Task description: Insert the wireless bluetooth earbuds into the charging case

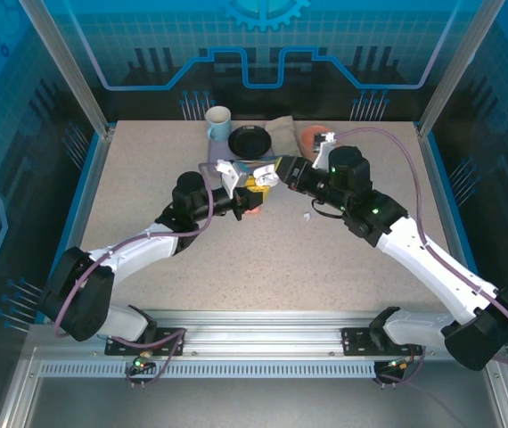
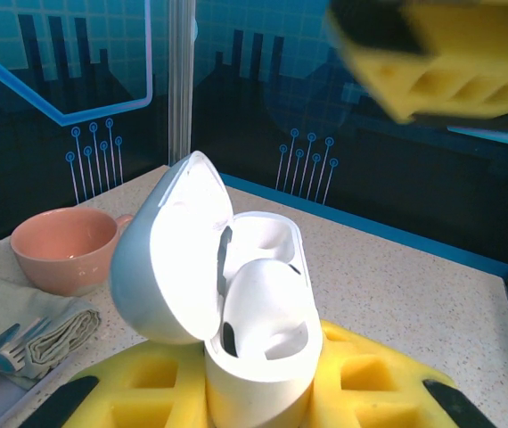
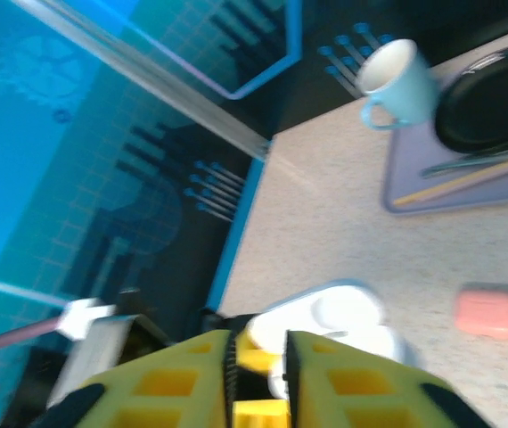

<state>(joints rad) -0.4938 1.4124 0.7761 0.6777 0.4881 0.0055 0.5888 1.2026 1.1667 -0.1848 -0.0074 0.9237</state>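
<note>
Left wrist view: left gripper (image 2: 258, 397) clenched on open white charging case (image 2: 254, 303), lid flipped left. Right gripper (image 3: 258, 374) close by the case, fingers nearly together; whether it grips anything, cannot tell.
Top view: one white earbud (image 1: 307, 216) mid-table, right of case.
Right wrist view: one pink case (image 3: 488, 312) on table.
Far edge: one blue mug (image 3: 397, 76), one pink cup (image 2: 62, 250), one black plate (image 3: 486, 107).

Bright, even light falls from above on the table (image 1: 147, 267); shadows on it are soft and pale. In the left wrist view the white case (image 2: 263, 312) is overexposed, its open lid washed out by glare, and the yellow block (image 2: 450, 62) at the top right is out of focus. The right wrist view is smeared: cup (image 3: 397, 80), pink case (image 3: 488, 312) and right gripper (image 3: 258, 348) all look soft.
</note>
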